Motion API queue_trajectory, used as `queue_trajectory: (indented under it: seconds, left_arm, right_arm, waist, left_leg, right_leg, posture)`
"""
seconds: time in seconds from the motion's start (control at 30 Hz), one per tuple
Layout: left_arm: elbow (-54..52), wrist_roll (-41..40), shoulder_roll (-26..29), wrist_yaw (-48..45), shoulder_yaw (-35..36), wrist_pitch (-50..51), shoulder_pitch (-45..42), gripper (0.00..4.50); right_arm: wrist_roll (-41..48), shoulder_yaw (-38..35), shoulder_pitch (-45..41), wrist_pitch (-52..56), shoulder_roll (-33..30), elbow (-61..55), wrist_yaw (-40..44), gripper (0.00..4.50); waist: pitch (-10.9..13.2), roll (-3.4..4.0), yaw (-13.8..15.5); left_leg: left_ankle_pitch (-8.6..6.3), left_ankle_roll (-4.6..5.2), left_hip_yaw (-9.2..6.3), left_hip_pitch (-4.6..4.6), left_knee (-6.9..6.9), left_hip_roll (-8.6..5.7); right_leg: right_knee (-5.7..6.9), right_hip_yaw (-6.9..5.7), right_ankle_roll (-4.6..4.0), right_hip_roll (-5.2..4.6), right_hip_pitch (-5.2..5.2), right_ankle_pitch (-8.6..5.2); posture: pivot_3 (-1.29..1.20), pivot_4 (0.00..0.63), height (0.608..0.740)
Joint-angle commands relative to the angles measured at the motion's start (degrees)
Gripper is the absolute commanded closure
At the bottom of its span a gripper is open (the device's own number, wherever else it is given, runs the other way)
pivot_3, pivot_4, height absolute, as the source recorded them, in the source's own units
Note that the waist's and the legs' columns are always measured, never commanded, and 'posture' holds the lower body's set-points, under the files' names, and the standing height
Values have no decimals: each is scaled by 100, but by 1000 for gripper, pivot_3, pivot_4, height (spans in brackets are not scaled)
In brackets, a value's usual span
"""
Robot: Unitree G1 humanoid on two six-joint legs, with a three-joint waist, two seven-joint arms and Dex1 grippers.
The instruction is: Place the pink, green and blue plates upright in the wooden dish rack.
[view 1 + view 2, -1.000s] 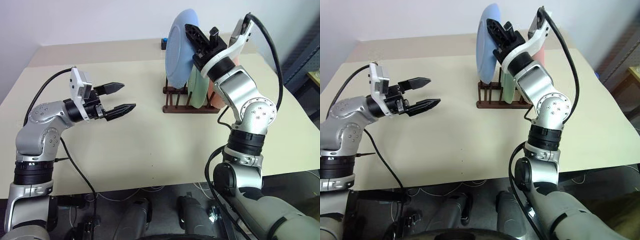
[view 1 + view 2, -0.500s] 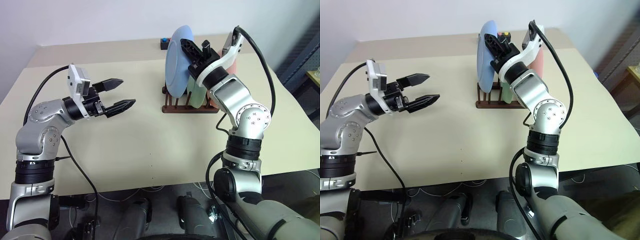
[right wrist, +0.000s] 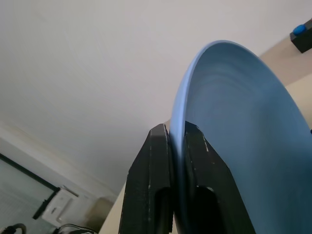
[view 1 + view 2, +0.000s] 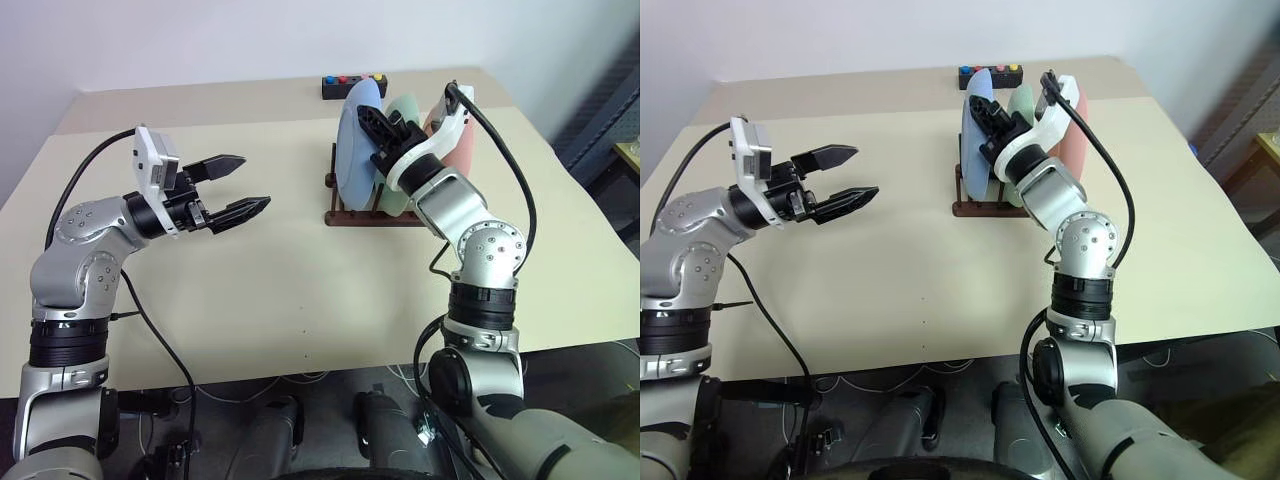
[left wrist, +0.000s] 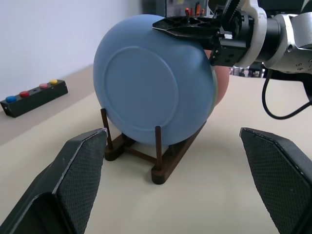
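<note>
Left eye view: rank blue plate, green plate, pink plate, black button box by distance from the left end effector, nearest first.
From the left end effector:
1. Blue plate, the rack's nearest slot, pinched by the right end effector.
2. Green plate, middle slot.
3. Pink plate, far slot.
Black button box: farther than the plates.

A pale beige table (image 4: 260, 290) carries a small dark wooden rack (image 4: 345, 212) at about one o'clock from its middle. A black box with coloured buttons (image 4: 352, 85) lies at twelve o'clock from the rack, by the far edge
</note>
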Motion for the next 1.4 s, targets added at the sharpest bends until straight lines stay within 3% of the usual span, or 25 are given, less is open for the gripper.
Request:
queue_trajectory:
  seconds: [0.03, 0.23, 0.47, 0.87, 1.03, 1.1, 1.2, 1.27, 1.4]
  left_arm:
    - [-60, 3, 34, -3, 96, -107, -114, 0]
    - [-14, 8, 16, -15, 69, -111, -227, 0]
    - [39, 56, -36, -40, 29, -132, -287, 0]
    - [18, 90, -99, -27, 31, -129, -283, 0]
    - [-41, 34, -71, -112, 8, -60, -257, 0]
    - [-145, -72, -2, -262, -48, 115, -184, 0]
    - [-324, -179, 79, -514, -154, 317, -72, 0]
    - [-368, -210, 81, -608, -217, 365, -56, 0]
    - [-239, -106, -15, -649, -293, 278, -158, 0]
  right_arm:
    - [44, -64, -103, -111, 20, -104, 143, 2985]
    - [-343, -60, -281, -364, -176, -104, 232, 102]
    - [-749, -13, -440, -616, -331, -248, 364, 33]
    - [-441, 13, -647, -818, -451, -934, 1215, 33]
    - [-1129, 310, 14, -894, -1753, -1434, 2626, 33]
    - [-694, 98, 436, -606, -2198, -1604, 3139, 33]
    - [-1098, 52, 1262, -583, -3290, -1948, 3987, 822]
    - [-1752, 270, 1866, -833, -4041, -2181, 4532, 1847]
    - [-2040, 170, 2510, -995, -4400, -2350, 4742, 3988]
  waist:
    - [0, 0, 0]
    - [0, 0, 0]
    - [0, 0, -1]
    - [0, 0, 1]
    - [0, -1, 53]
    - [0, -2, 51]
    - [2, 1, 42]
    - [4, 3, 48]
    - [4, 3, 16]
  left_leg:
    - [0, 0, 0, 0, 0, 0]
    - [0, 0, 0, 0, 0, 0]
    - [0, 0, 0, 0, 0, 0]
    - [0, 0, 0, 0, 0, 0]
    - [-3, 5, -3, 0, 7, -2]
    - [-6, 9, -6, 0, 11, -2]
    - [-9, 15, -5, 2, 13, -1]
    - [-12, 20, -4, 1, 15, -1]
    - [-13, 20, 0, 5, 16, 14]
  right_leg:
    - [0, 0, 0, 0, 0, 0]
    - [0, 0, 0, 0, 0, 0]
    - [1, -1, 0, 1, -1, 0]
    - [0, 0, 0, 0, 0, 0]
    - [-10, -12, 2, -1, 12, -1]
    - [-20, -18, 2, -2, 23, -1]
    - [-33, -19, 3, -6, 33, -1]
    - [-38, -20, 4, -7, 35, -2]
    - [-60, -19, 3, -6, 46, -2]
  posture:
    - [0, 150, 740]
    - [0, 150, 740]
    - [0, 150, 740]
    - [0, 150, 740]
    - [0, 150, 740]
    - [0, 150, 740]
    - [0, 150, 740]
    - [0, 150, 740]
    - [0, 150, 740]
